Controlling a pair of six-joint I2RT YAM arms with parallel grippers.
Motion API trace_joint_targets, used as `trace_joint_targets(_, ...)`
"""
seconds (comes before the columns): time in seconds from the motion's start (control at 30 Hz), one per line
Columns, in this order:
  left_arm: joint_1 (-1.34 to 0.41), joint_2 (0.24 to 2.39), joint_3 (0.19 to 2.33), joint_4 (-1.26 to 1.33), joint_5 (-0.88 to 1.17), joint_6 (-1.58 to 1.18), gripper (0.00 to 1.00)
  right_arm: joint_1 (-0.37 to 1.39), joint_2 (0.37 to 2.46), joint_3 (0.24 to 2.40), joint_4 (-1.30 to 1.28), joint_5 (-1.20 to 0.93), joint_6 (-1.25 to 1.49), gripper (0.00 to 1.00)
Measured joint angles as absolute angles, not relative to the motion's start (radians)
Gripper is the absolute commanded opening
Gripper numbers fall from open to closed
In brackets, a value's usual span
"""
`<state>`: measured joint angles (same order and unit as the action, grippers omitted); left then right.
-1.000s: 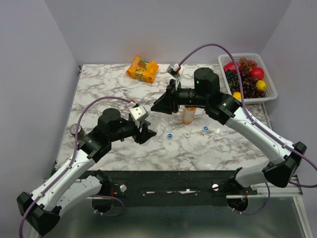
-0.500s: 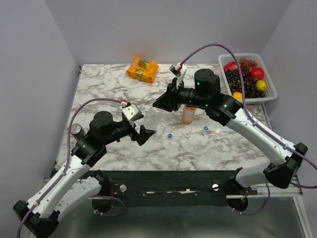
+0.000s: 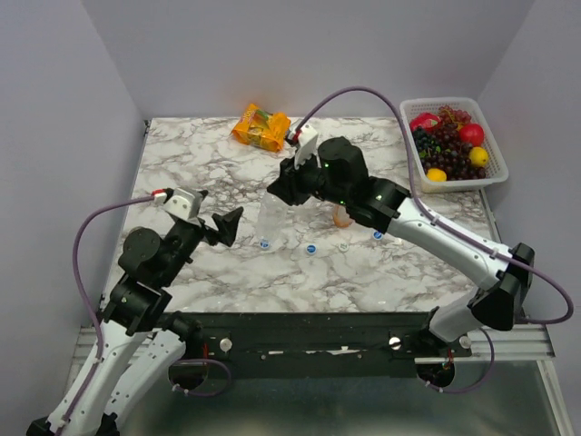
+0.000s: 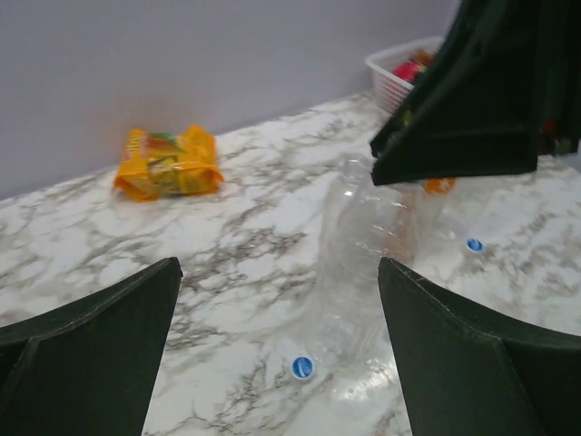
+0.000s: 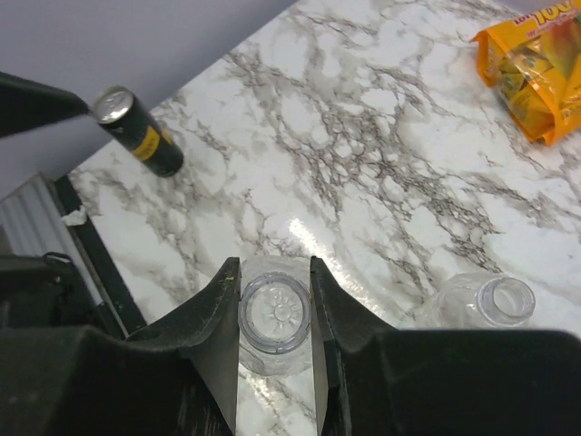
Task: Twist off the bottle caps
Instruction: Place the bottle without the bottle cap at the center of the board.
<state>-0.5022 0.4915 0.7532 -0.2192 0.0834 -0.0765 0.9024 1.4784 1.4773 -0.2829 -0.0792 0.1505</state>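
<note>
The right arm reaches from its base across the table (image 3: 182, 163) toward the middle, with the wrist bent so that the right gripper (image 3: 278, 188) points nearly level toward the left. Its jaws are clamped on the neck of a clear bottle (image 3: 272, 222), which hangs almost upright straight below the gripper. Whether the bottle's base rests on the marble or sits just above it cannot be told. In the right wrist view the bottle's mouth is open between the two fingers.

A blue cap (image 3: 264, 242) lies flat on the marble right at the foot of this bottle. On the forearm side of the gripper, a second blue cap (image 3: 310, 248), a white cap (image 3: 343, 245) and a third blue cap (image 3: 377, 235) lie in a loose row. The orange bottle (image 3: 342, 216) stands to the right of the gripper, half hidden by the arm. A second clear bottle (image 5: 495, 300), also with an open mouth, stands beside it.

The left arm is folded with its elbow high. The left gripper (image 3: 221, 227) faces the held bottle from nearby without touching it, its jaws spread wide and holding nothing.
</note>
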Motion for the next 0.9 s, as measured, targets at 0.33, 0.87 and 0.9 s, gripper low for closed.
trace_joint_targets(0.33,-0.438,0.469,0.753,-0.227,-0.103,-0.117,0.99,0.943,1.710,1.578,-0.211,0.131,0.109,0.01)
trace_joint_targets(0.87,-0.437,0.487,0.751,-0.227,-0.110,-0.119,0.99,0.941,1.940,1.735,-0.142,0.260,0.058,0.01)
trace_joint_targets(0.9,-0.437,0.488,0.751,-0.227,-0.110,-0.119,0.99,0.941,1.947,1.735,-0.142,0.261,0.058,0.01)
